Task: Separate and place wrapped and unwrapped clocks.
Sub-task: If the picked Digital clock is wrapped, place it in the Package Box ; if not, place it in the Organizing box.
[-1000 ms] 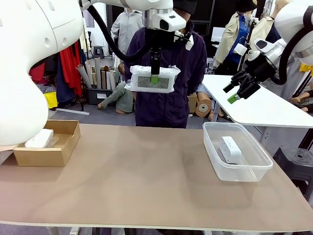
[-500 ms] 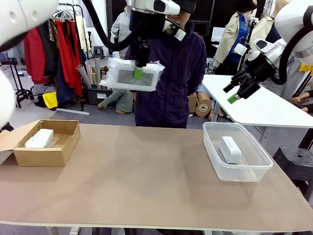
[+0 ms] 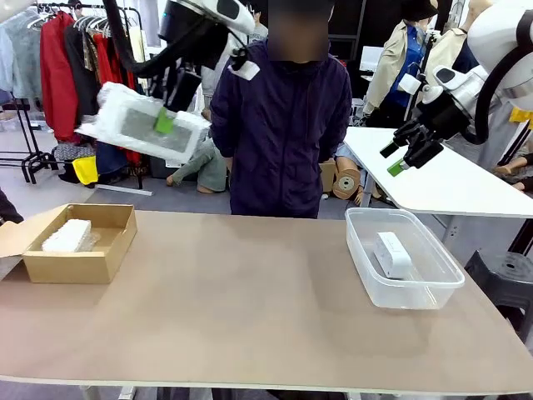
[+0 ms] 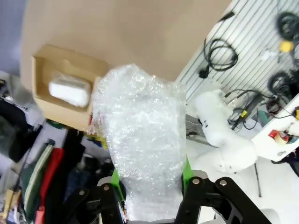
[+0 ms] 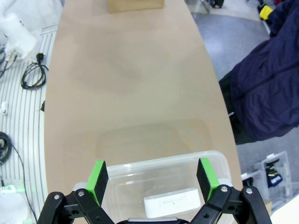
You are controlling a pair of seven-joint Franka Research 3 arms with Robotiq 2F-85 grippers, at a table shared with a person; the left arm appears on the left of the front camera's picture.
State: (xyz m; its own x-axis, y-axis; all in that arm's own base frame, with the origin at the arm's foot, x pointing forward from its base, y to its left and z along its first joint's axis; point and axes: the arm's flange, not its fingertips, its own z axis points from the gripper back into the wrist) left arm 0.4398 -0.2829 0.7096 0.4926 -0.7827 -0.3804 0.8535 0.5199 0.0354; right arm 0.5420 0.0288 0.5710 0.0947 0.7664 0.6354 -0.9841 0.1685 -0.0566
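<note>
At the far left of the front view I see a shallow cardboard box point(image 3: 83, 246) with one flap folded out, sitting on the matte brown worktop point(image 3: 250, 308). Inside it lies a wrapped clock point(image 3: 67, 236), a whitish, lumpy block of bubble wrap; in the left wrist view the same box point(image 4: 51, 100) shows below me with that bundle point(image 4: 69, 91) in it.

Above and a little right of the box, my left gripper point(image 3: 164, 122) hangs high over the far edge of the worktop, the arm coming down from the top of the frame with the wrist tilted. Its fingers are clamped on a second wrapped clock point(image 3: 141, 123), a rectangle held slanted, its grey screen showing dimly through the crinkled film. From the left wrist the bubble wrap point(image 4: 142, 140) is glossy and pocked, squeezed between the two green pads point(image 4: 187, 170).

A person in a dark blue jacket point(image 3: 283, 117) stands at the far side, mid-frame.

Further right, a clear, round-cornered plastic tub point(image 3: 404, 258) rests on the worktop, holding the bare clock point(image 3: 391, 254), smooth white plastic. In the right wrist view that tub point(image 5: 154, 175) lies directly under my fingers with the clock point(image 5: 177, 203) inside.

At the right, my right gripper point(image 3: 404, 154) is raised over the tub's side, angled down and leftward, its fingers spread wide and empty.
</note>
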